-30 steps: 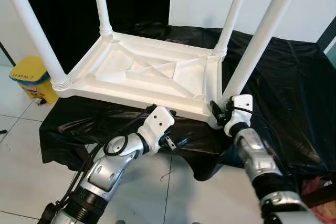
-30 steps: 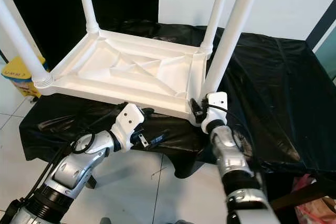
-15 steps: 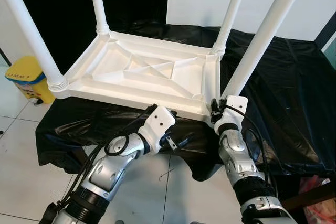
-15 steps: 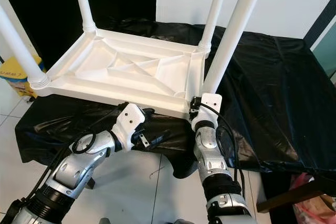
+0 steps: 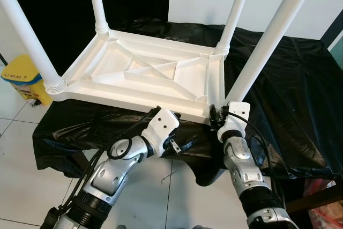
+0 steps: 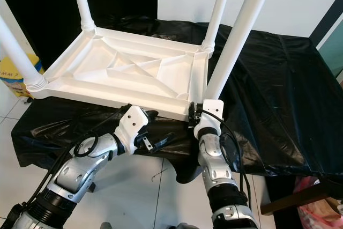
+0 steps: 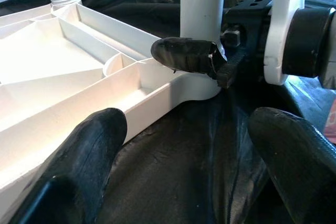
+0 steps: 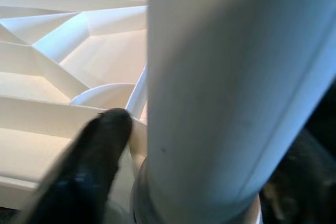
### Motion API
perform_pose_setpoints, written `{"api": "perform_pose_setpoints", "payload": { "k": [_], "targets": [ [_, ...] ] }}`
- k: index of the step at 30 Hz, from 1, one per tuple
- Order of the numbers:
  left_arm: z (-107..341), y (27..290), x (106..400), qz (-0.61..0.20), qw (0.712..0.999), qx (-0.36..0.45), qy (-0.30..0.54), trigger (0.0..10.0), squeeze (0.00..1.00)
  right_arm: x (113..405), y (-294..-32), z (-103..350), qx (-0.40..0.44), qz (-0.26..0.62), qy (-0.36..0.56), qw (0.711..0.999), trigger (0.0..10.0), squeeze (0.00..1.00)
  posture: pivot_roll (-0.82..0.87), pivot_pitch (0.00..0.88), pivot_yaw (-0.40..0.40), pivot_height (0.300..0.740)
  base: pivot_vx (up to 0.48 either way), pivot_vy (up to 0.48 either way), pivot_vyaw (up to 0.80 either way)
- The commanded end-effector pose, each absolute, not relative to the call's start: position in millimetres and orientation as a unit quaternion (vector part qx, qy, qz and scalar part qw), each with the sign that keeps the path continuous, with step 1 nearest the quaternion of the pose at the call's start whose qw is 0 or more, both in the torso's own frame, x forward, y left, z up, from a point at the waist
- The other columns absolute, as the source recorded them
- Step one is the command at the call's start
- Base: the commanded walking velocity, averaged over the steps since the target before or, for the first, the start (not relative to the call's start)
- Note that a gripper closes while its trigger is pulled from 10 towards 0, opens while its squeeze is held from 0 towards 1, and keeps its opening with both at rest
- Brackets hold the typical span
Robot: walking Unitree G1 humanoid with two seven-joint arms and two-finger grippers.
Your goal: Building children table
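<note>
A white plastic children's table [image 5: 144, 73] lies upside down on a black-covered surface, its four legs pointing up. My right gripper [image 5: 217, 115] is at the base of the near-right leg [image 5: 268, 41], where the leg meets the table corner. In the right wrist view that leg [image 8: 226, 93] stands between the two black fingers [image 8: 100, 150], which are open around it. My left gripper [image 6: 161, 142] is open, just below and in front of the table's near edge. In the left wrist view its fingers [image 7: 94, 145] are spread wide and hold nothing, pointing toward the same corner.
The black sheet [image 5: 300, 95] drapes over the support and hangs down its front. A yellow bin [image 5: 19, 76] stands on the tiled floor at the left. Something red [image 5: 321, 197] lies at the lower right. A white wall is behind.
My right forearm has swung left, in under the table corner, while its gripper stays at the leg's base. The left arm is still. The view has shifted slightly.
</note>
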State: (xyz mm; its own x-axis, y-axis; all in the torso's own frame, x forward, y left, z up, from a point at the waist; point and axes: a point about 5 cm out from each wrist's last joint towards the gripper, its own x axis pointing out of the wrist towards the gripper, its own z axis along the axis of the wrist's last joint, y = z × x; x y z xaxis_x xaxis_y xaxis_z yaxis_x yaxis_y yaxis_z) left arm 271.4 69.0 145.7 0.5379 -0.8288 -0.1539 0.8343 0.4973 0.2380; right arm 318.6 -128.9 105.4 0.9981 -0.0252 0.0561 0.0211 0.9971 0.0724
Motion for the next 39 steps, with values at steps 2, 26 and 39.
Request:
{"api": "perform_pose_setpoints", "payload": {
  "k": [2, 26, 39],
  "targets": [
    [145, 69, 270, -0.489, 0.86, 0.147, 0.013, 10.0, 0.0, 313, -139, 105, 0.032, 0.011, -0.039, 0.999, 10.0, 1.0, 0.04, 0.074, -0.116, 0.74, 0.0, 0.0, 0.0],
    [146, 69, 274, -0.489, 0.86, 0.15, 0.011, 10.0, 0.0, 335, -166, 121, -0.058, 0.267, -0.023, 0.962, 7.8, 0.0, 0.04, 0.063, -0.109, 0.74, 0.0, 0.0, 0.0],
    [146, 73, 272, -0.479, 0.865, 0.152, 0.012, 10.0, 0.0, 339, -169, 107, -0.059, 0.288, 0.015, 0.956, 0.0, 0.0, 0.07, 0.055, -0.118, 0.74, 0.0, 0.0, 0.0]
  ]
}}
